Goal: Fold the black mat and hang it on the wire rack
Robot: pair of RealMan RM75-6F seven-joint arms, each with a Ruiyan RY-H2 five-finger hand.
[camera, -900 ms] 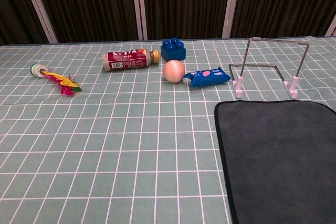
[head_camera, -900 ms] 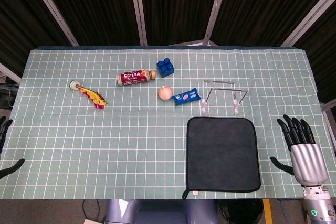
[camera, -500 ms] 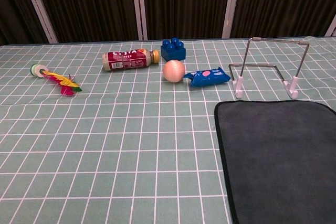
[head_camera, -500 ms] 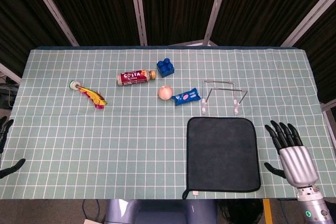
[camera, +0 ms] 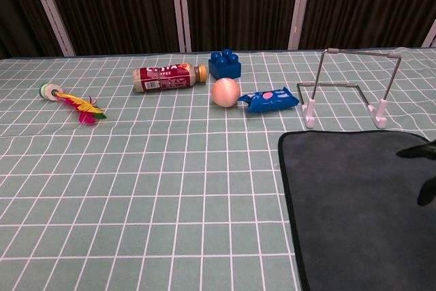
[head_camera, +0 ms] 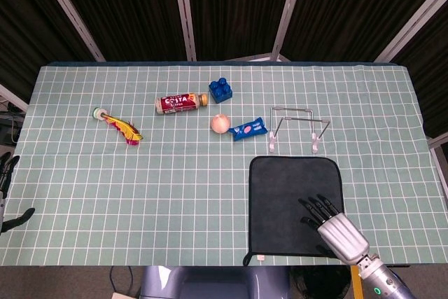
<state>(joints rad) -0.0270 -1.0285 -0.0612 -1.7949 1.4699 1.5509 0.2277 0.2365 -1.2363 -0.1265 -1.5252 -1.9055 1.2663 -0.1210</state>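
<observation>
The right hand (head_camera: 334,227), fingers apart and empty, hovers over the flat black mat (head_camera: 290,197); it should grip the 6 o'clock edge and fold toward the wire rack (head_camera: 293,128) at 12.

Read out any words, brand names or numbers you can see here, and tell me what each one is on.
"...ITA" in large white letters, first letters unclear: on the bottle lying on its side.
Smaller print beneath it on the bottle: too blurred to read.
Blue snack packet: printing too small to read.
Nothing else carries text.

A lab test bench: gridded green tablecloth (head_camera: 140,187), black curtains (head_camera: 231,5) behind metal struts (head_camera: 183,8).
</observation>
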